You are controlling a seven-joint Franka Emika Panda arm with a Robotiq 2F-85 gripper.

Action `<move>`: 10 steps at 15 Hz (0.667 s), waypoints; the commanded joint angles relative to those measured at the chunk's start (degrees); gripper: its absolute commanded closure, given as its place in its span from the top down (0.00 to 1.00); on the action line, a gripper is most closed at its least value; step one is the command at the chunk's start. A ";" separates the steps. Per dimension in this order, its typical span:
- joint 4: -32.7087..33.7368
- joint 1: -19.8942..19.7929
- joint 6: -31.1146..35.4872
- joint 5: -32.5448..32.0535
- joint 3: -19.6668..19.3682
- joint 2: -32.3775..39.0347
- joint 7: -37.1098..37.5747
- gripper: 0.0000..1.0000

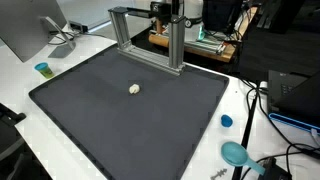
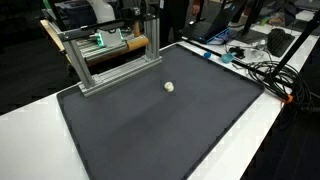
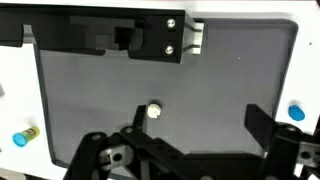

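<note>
A small cream ball lies alone near the middle of a dark grey mat; it also shows in an exterior view as the ball on the mat. In the wrist view my gripper looks down on the mat from high up, open, with nothing between its fingers. The ball appears just inside the left fingertip, well below it. The right fingertip stands far apart from it. I cannot make out the gripper in either exterior view.
A metal frame stands on the mat's far edge, also visible as the frame and the frame. A blue cap, a teal scoop-like thing and a small yellow tub with a blue top sit on the white table. Cables lie beside the mat.
</note>
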 commanded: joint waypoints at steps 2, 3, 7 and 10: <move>-1.85 2.02 2.50 1.79 -3.78 -1.97 -1.42 1.00; -3.54 2.08 4.03 3.59 -5.43 -3.77 -3.04 1.00; -12.95 1.41 12.43 9.87 -13.10 -12.10 -10.17 1.00; -20.14 0.70 16.58 11.51 -17.58 -17.68 -15.67 1.00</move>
